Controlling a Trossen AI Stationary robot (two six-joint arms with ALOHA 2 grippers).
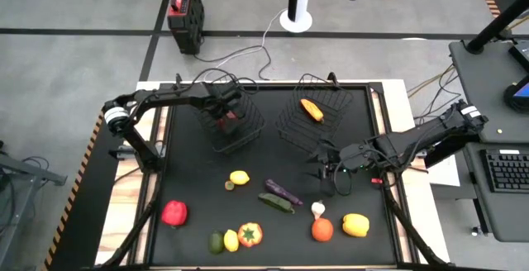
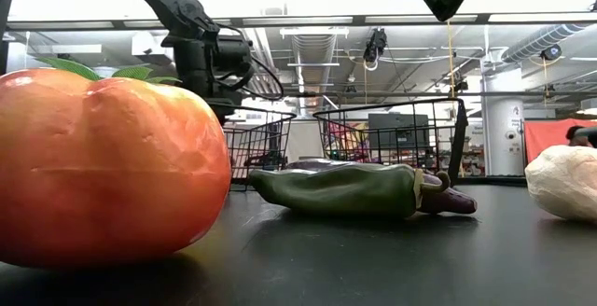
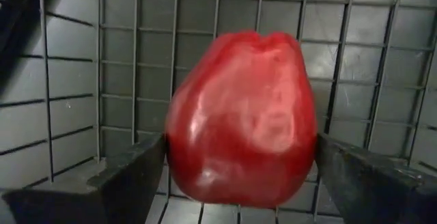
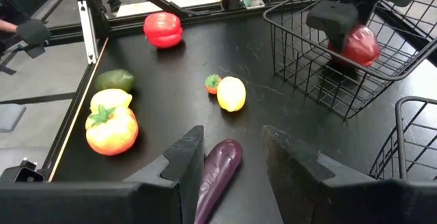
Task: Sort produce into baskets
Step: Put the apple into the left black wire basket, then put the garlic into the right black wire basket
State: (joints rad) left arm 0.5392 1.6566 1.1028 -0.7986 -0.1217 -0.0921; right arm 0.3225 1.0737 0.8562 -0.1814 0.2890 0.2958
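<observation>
Produce mostly sits on the mat near my edge: orange tomato [image 1: 250, 235], green lime [image 1: 216, 242], red pepper [image 1: 174, 213], yellow pepper [image 1: 355, 225], lemon [image 1: 240, 178], cucumber [image 1: 276, 203]. Right gripper [image 4: 232, 157] hovers over the eggplant [image 4: 218, 171], fingers apart either side of it, nothing held. Farther back, left gripper [image 1: 225, 111] is down inside the left basket [image 1: 248, 130], fingers spread wide beside a red apple [image 3: 242, 118]; I judge it's released, not gripped. Right basket [image 1: 291, 126] holds a carrot [image 1: 312, 110]. Step: drop-off in the left basket. Next I'd lift the left arm straight up clear of the wire, then lower the right onto the eggplant.
</observation>
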